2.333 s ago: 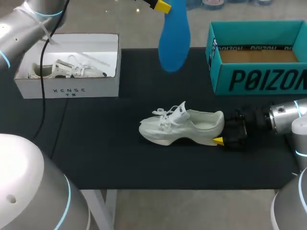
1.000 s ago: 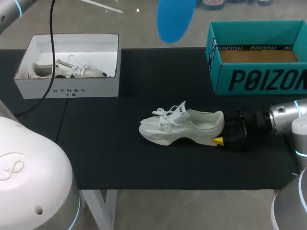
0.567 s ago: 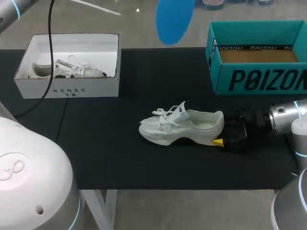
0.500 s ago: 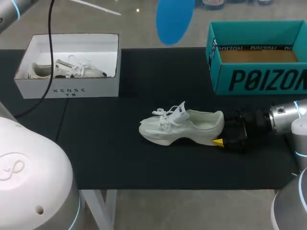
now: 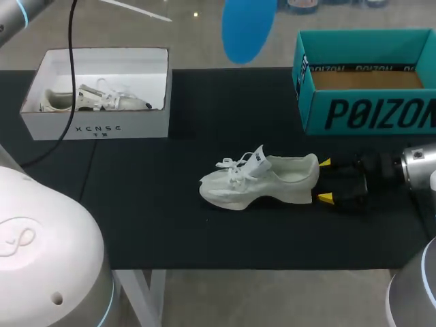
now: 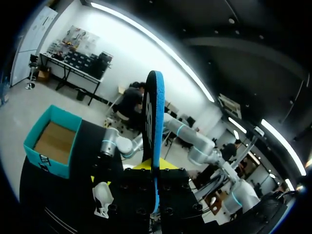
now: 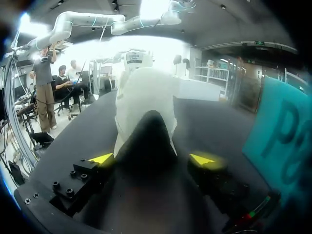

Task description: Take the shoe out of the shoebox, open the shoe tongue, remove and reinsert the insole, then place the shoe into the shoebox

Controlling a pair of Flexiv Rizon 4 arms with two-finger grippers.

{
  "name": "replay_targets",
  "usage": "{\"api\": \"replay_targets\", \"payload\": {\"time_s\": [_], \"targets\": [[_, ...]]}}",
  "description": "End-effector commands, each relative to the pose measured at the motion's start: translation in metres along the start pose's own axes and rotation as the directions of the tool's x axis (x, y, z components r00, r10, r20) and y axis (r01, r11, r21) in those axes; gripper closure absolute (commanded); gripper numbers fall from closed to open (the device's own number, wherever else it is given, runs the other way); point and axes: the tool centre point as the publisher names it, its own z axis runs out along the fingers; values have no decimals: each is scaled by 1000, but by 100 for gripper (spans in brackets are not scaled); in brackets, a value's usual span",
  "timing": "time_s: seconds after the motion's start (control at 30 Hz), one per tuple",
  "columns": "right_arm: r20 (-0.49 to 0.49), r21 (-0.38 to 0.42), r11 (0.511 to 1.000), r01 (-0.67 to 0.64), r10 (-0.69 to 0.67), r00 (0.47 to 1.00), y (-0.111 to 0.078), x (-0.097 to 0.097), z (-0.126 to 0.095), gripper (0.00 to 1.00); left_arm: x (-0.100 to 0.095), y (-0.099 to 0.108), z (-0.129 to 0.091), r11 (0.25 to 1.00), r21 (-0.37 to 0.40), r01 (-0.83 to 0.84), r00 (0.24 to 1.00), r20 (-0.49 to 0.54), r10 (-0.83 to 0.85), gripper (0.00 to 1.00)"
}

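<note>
A white shoe (image 5: 259,181) lies on its sole in the middle of the black mat, toe to the left, tongue raised. My right gripper (image 5: 325,180) stands open just behind the heel, one yellow tip on each side, neither touching. From the right wrist the heel (image 7: 146,107) rises just ahead of the open gripper (image 7: 152,159). A blue insole (image 5: 248,27) hangs high above the table's far edge. In the left wrist view my left gripper (image 6: 155,168) is shut on the insole (image 6: 157,112), seen edge-on. The teal shoebox (image 5: 368,112) stands open at the far right.
A white box (image 5: 95,126) at the far left holds another white shoe (image 5: 102,99). My left arm's large elbow (image 5: 41,252) fills the near left corner. The teal box (image 7: 282,141) is close beside my right gripper. A cable (image 5: 65,75) hangs over the white box.
My right gripper has let go of the heel, opened wide and drawn back to the right. The shoe shifted slightly. The insole has stayed high.
</note>
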Motion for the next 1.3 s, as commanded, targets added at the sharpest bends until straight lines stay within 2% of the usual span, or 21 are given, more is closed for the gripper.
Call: {"api": "replay_targets", "payload": {"time_s": [0.03, 0.23, 0.37, 0.43, 0.5, 0.67, 0.9, 1.1, 1.3], "targets": [[33, 101, 995, -6, 3, 999, 18, 8, -33, 0, 0, 1, 1, 1000, 2, -1, 1000, 2, 1, 100], [92, 296, 955, -22, -6, 996, 44, 2, -68, 0, 0, 1, 1, 1000, 2, -1, 1000, 2, 1, 100], [116, 434, 900, -33, -19, 993, 65, -1, -80, 0, 0, 1, 1, 1000, 2, -1, 1000, 2, 1, 100], [116, 503, 864, -30, -33, 993, 72, -3, -83, 0, 0, 1, 1, 1000, 2, -1, 1000, 2, 1, 100], [120, 590, 807, -33, -47, 992, 85, -6, -84, 0, 0, 1, 1, 1000, 2, -1, 1000, 2, 1, 100], [116, 710, 703, -23, -84, 990, 101, -12, -85, 0, 0, 1, 1, 1000, 2, -1, 1000, 2, 1, 100], [97, 757, 653, -13, -92, 991, 107, -17, -88, 0, 0, 1, 1, 1000, 2, -1, 1000, 2, 1, 100], [38, 785, 619, 27, -93, 995, 118, -17, -84, 0, 0, 1, 1, 1000, 2, -1, 1000, 2, 1, 100], [26, 780, 624, 43, -101, 995, 127, -8, -87, 0, 0, 1, 1, 1000, 2, -1, 1000, 2, 1, 100]]}}
